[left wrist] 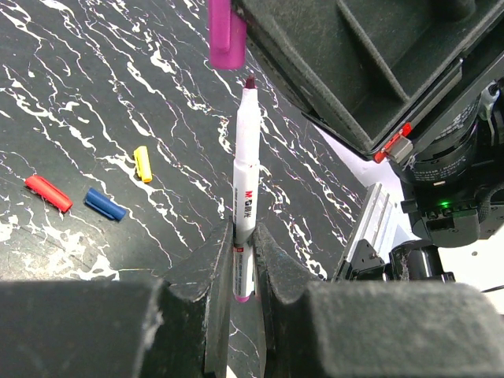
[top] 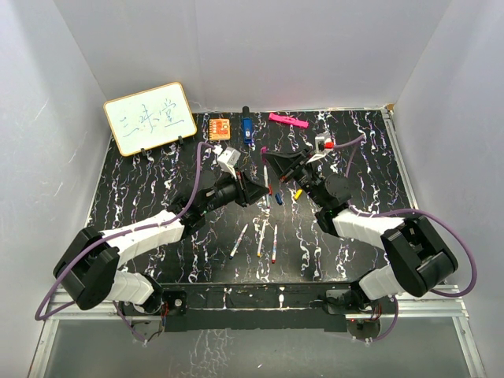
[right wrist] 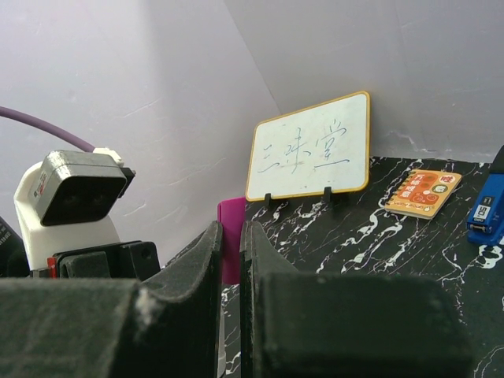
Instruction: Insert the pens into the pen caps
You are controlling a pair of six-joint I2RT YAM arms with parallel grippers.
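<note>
Left gripper (left wrist: 244,260) is clenched on the lower barrel of a pen (left wrist: 246,157), so that its tip is aimed at the purple cap (left wrist: 227,35), pinched by the right gripper (right wrist: 232,228). Tip and cap are not yet touching; alignment seems intended.

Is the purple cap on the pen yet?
Off. The bare tip of the pen sits just below the purple cap, not inside it.
</note>
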